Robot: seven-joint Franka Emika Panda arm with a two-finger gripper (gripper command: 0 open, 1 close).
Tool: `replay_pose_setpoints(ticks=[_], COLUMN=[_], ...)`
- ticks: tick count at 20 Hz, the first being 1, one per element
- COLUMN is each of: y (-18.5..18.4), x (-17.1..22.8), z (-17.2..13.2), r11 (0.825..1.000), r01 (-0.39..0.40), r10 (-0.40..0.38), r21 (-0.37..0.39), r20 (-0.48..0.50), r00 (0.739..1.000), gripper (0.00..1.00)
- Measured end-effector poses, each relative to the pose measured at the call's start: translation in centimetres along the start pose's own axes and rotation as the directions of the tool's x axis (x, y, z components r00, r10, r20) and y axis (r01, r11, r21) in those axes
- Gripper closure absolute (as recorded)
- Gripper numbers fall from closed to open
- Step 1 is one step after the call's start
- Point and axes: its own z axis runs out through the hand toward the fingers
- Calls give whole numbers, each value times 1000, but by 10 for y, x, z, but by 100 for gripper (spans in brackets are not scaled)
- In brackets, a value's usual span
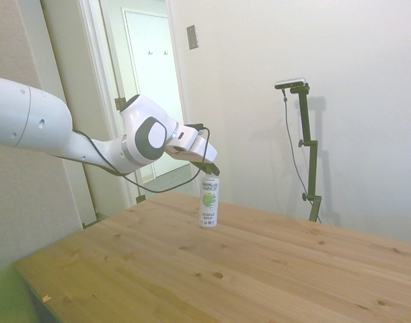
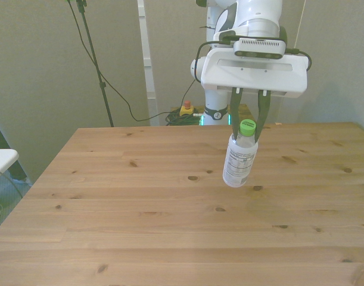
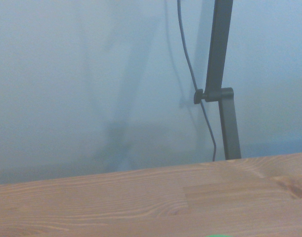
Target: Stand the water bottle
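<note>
Wooden table (image 2: 140,226) w/ knots, plain walls behind. Gripper (image 2: 248,126) clamped on water bottle (image 2: 239,162) at green cap; bottle hangs below it, upright, base clear of tabletop.

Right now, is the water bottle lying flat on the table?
No. In the side view the water bottle is upright, cap end up between the gripper fingers, its base clear of the table.

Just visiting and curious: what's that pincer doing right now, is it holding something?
Pincer: closed on the water bottle, gripping it just below its green cap.
</note>
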Motion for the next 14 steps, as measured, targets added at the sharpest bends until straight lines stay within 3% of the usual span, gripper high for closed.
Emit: replay_pose_setpoints(ticks=[8, 14], y=[5, 4], x=[-8, 5], z=[5, 22], r11=[994, 985], r01=[17, -10], r10=[-9, 32], r21=[107, 174], r20=[-76, -125], r00=[997, 992], gripper=[100, 100])
